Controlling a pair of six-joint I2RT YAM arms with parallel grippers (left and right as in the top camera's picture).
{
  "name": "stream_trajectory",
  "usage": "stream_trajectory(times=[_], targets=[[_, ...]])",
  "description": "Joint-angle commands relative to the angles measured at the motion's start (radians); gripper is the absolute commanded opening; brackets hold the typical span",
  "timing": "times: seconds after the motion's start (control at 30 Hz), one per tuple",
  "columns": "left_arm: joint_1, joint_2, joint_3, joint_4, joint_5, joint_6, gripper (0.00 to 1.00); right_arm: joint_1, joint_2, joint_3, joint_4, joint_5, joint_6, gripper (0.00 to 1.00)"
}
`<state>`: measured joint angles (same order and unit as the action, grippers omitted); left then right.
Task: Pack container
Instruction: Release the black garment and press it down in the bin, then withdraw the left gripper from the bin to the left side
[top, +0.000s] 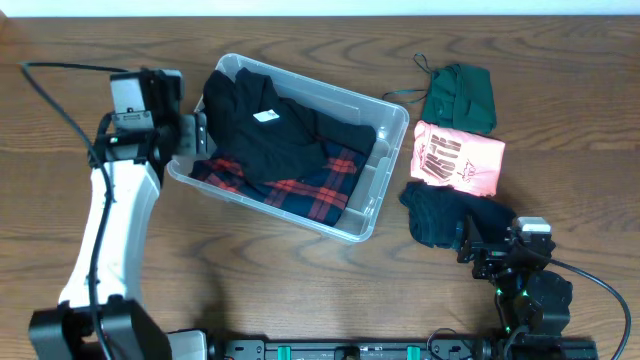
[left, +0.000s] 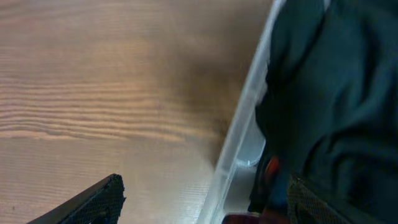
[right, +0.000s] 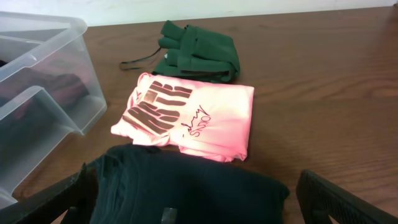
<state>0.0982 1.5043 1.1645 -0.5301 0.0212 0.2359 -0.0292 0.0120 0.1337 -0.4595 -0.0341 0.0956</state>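
Note:
The clear plastic container sits mid-table and holds a black garment over a red plaid one. My left gripper is open and straddles the container's left wall, one finger outside, one inside by the black cloth. My right gripper is open and low over a folded dark garment. A folded pink shirt and a green garment lie right of the container.
The wooden table carries all items. The three folded garments lie in a column at the right, close to the container's right wall. My right arm's base sits at the front edge.

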Motion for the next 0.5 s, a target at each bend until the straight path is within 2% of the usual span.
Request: stream_trajectory(times=[0.0, 0.07, 0.2, 0.37, 0.47], targets=[[0.003, 0.031, -0.002, -0.028, 0.023, 0.121, 0.84, -0.002, -0.005, -0.003, -0.001, -0.008, 0.009, 0.99], [0.003, 0.059, -0.003, -0.056, 0.088, 0.17, 0.8, -0.002, -0.005, -0.003, -0.001, -0.008, 0.009, 0.99], [0.005, 0.108, -0.003, -0.067, 0.047, 0.15, 0.67, -0.002, -0.005, -0.003, -0.001, -0.007, 0.009, 0.99], [0.009, 0.156, -0.003, -0.068, -0.019, 0.051, 0.31, -0.002, -0.005, -0.003, -0.001, -0.007, 0.009, 0.99], [0.019, 0.162, -0.003, -0.069, -0.019, -0.041, 0.25, -0.002, -0.005, -0.003, -0.002, -0.008, 0.009, 0.99]])
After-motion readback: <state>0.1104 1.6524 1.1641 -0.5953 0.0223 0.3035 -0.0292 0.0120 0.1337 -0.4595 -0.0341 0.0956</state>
